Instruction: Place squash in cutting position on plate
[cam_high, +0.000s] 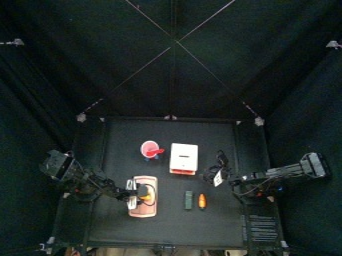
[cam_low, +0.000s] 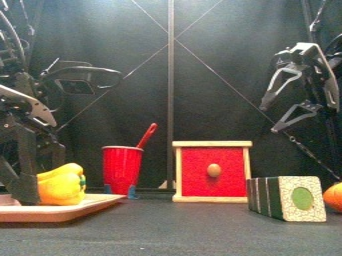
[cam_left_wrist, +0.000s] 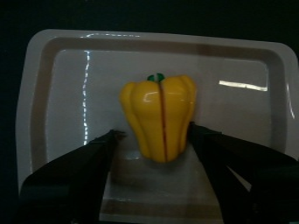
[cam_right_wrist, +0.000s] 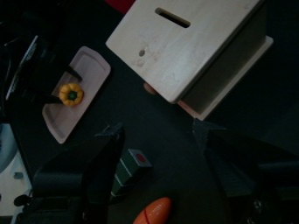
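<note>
The yellow squash (cam_left_wrist: 162, 114) lies flat in the middle of the pale pink plate (cam_left_wrist: 70, 79), green stem end pointing away from my left gripper (cam_left_wrist: 158, 150). That gripper's jaws stand open on either side of the squash's near end, with small gaps. In the front view the squash (cam_low: 60, 185) rests on the plate (cam_low: 80, 208) at the far left, with the left gripper (cam_low: 20, 180) beside it. My right gripper (cam_right_wrist: 162, 140) is open and empty, hanging above the table's right part. From there the squash (cam_right_wrist: 72, 94) shows on the plate (cam_right_wrist: 87, 70).
A white box (cam_high: 185, 155) with a red front (cam_low: 211, 172) stands mid-table, a red cup (cam_low: 123, 168) with a spoon to its left. A green-faced block (cam_low: 287, 197) and a deeper orange oblong item (cam_low: 334, 195) lie at the front right.
</note>
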